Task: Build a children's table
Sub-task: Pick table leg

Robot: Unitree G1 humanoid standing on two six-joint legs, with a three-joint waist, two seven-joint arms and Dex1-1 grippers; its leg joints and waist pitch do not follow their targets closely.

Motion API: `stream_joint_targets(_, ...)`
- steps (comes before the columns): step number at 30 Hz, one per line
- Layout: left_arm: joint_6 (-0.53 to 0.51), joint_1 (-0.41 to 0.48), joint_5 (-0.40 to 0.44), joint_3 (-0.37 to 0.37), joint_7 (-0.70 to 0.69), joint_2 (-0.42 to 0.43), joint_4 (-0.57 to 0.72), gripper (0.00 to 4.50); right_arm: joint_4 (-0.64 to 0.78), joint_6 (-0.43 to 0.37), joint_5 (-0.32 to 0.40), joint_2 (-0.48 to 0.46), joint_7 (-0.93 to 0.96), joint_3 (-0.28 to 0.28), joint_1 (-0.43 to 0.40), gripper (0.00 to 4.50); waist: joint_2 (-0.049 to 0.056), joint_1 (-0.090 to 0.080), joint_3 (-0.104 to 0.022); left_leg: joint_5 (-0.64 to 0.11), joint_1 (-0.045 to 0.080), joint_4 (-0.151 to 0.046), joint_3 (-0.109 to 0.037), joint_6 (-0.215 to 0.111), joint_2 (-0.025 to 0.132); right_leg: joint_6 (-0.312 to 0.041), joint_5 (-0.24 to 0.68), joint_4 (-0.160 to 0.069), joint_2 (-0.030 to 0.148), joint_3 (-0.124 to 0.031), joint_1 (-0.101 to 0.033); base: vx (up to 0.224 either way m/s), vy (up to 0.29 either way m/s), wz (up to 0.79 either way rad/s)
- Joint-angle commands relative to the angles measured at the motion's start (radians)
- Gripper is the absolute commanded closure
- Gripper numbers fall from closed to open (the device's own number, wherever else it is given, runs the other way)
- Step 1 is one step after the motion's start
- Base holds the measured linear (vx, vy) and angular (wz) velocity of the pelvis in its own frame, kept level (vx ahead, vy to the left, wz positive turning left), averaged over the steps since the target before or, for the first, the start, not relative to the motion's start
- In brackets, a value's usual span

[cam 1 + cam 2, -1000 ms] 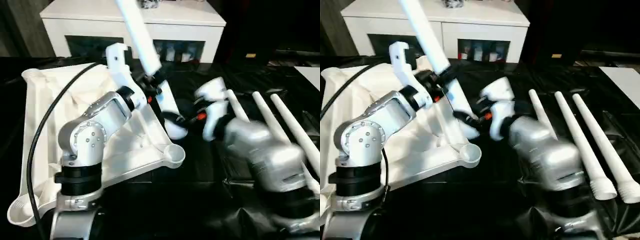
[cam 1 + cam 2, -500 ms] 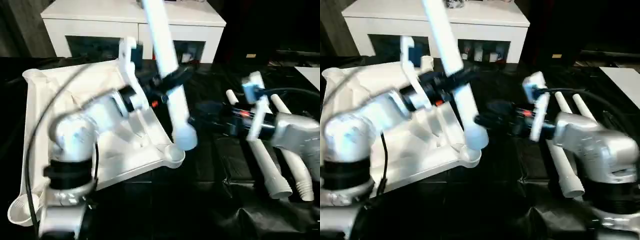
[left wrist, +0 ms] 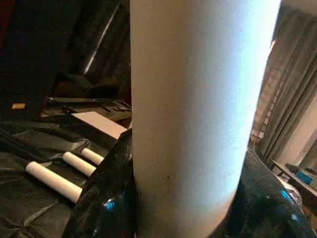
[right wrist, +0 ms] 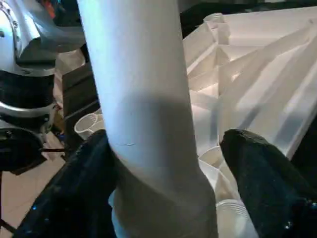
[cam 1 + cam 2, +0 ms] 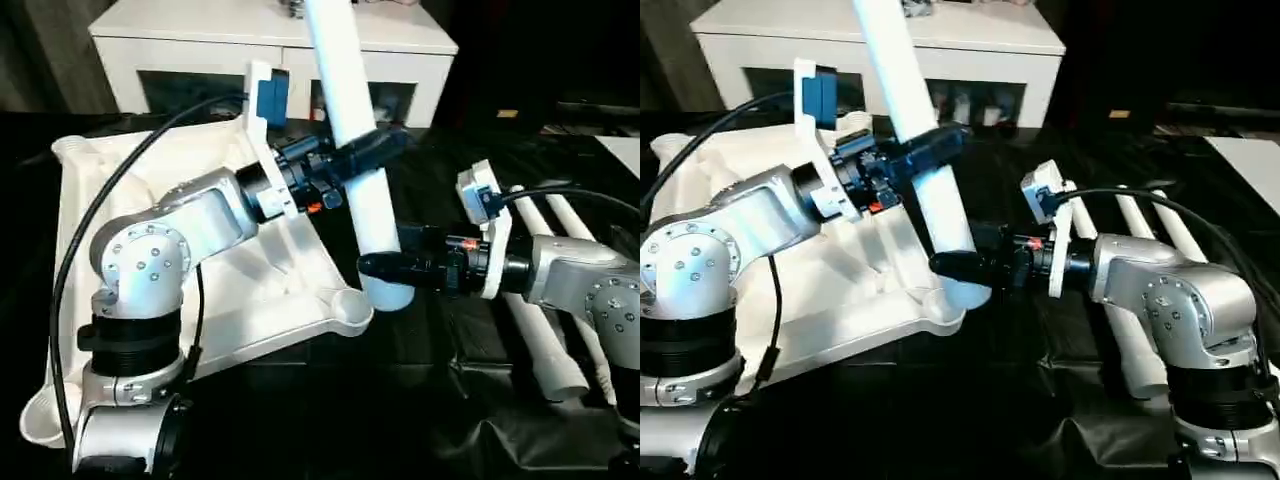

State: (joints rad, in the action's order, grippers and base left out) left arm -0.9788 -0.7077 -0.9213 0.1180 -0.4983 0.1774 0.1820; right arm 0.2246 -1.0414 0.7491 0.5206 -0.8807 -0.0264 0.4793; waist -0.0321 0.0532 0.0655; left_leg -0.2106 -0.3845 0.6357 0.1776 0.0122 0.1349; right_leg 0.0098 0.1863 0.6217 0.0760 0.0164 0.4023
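Left tool (image 5: 365, 160): clenched round the leg (image 5: 352, 110), mid-shaft; leg upright, tilted
Right tool (image 4: 163, 163): fingers straddle the leg's foot, apparently not gripping
Socket (image 5: 350, 305): just below the foot, on the tabletop (image 5: 130, 180)
Risk: tilt could jam the foot on the socket rim; a nudge could knock it aside

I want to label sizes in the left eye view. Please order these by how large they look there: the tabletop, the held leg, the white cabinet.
1. Tabletop, widest spread.
2 and 3. Held leg and cabinet: unsure. The leg is nearer the camera and cut by the top edge; the cabinet stands behind and is partly hidden.
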Motion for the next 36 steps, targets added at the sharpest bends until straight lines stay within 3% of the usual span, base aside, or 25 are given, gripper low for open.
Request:
stream_joint_targets(1,-0.008,-0.003,-0.02,-0.009,-0.021,0.005,0.033,2.64,0.011,-0.006,0.003,0.009,0.006,0.007,0.001,1.23,-0.004,0.001,-0.07,-0.089,0.023,-0.081,-0.027,0.008,0.078,-0.251,0.146,-0.064,0.064,-0.034,-0.048,0.0,0.0,0.0)
stream_joint_targets(7,0.001,-0.002,-0.018,-0.012,-0.023,0.014,0.028,2.64,0.019,0.006,-0.013,0.005,0.015,0.033,-0.001,1.68,-0.005,0.003,-0.07,-0.084,0.023,-0.081,-0.027,0.011,0.078,-0.248,0.144,-0.063,0.064,-0.034,-0.048,0.0,0.0,0.0)
stream_joint_targets(9,0.004,0.0,-0.016,-0.012,-0.022,0.014,0.027,2.64,0.026,0.013,-0.022,0.003,0.023,0.042,-0.005,2.02,-0.004,0.004,-0.07,-0.086,0.024,-0.082,-0.027,0.014,0.079,-0.247,0.144,-0.062,0.064,-0.034,-0.048,0.0,0.0,0.0)
stream_joint_targets(14,0.013,0.006,0.003,-0.022,-0.012,0.017,0.025,2.64,0.032,0.041,-0.051,-0.005,0.05,0.06,-0.008,2.19,-0.005,0.004,-0.07,-0.088,0.023,-0.082,-0.027,0.017,0.078,-0.239,0.15,-0.063,0.065,-0.034,-0.047,0.0,0.0,0.0)
stream_joint_targets(15,0.009,0.004,0.022,-0.022,0.021,0.014,0.011,2.29,0.032,0.058,-0.067,-0.013,0.067,0.066,-0.008,2.36,-0.004,0.003,-0.07,-0.088,0.022,-0.082,-0.027,0.019,0.078,-0.237,0.151,-0.063,0.064,-0.035,-0.047,0.0,0.0,0.0)
stream_joint_targets(20,0.009,-0.001,0.04,0.0,0.089,-0.009,-0.024,1.89,0.023,0.091,-0.1,-0.053,0.132,0.062,-0.003,2.49,-0.005,0.002,-0.07,-0.093,0.022,-0.082,-0.027,0.025,0.077,-0.236,0.152,-0.065,0.063,-0.035,-0.046,0.0,0.0,0.0)
stream_joint_targets(25,0.012,0.023,0.079,-0.033,0.119,-0.015,0.003,1.43,0.013,0.156,-0.192,-0.101,0.239,0.095,0.0,2.55,-0.002,0.001,-0.07,-0.093,0.022,-0.084,-0.028,0.038,0.077,-0.222,0.155,-0.064,0.063,-0.034,-0.045,0.0,0.0,0.0)
stream_joint_targets(27,0.032,0.034,0.147,-0.062,0.19,-0.028,0.001,1.17,0.012,0.211,-0.277,-0.125,0.306,0.143,-0.001,2.56,-0.002,-0.002,-0.07,-0.098,0.021,-0.086,-0.029,0.047,0.079,-0.212,0.154,-0.065,0.062,-0.035,-0.044,0.0,0.0,0.0)
stream_joint_targets(29,0.038,0.043,0.165,-0.071,0.211,-0.033,-0.002,1.03,0.007,0.235,-0.316,-0.138,0.341,0.163,0.002,2.56,-0.002,-0.002,-0.07,-0.106,0.022,-0.085,-0.028,0.049,0.077,-0.207,0.162,-0.066,0.062,-0.036,-0.044,0.0,0.0,0.0)
stream_joint_targets(34,0.056,0.053,0.176,-0.071,0.222,-0.053,-0.002,1.03,0.017,0.247,-0.34,-0.159,0.363,0.191,0.0,2.56,-0.005,-0.006,-0.069,-0.12,0.02,-0.088,-0.029,0.049,0.076,-0.198,0.16,-0.067,0.059,-0.036,-0.045,0.0,0.0,0.0)
stream_joint_targets(36,0.062,0.052,0.184,-0.067,0.232,-0.057,-0.007,1.36,0.013,0.252,-0.347,-0.165,0.369,0.193,0.002,2.56,-0.003,-0.005,-0.069,-0.123,0.02,-0.088,-0.029,0.047,0.076,-0.198,0.161,-0.066,0.061,-0.036,-0.045,0.0,0.0,0.0)
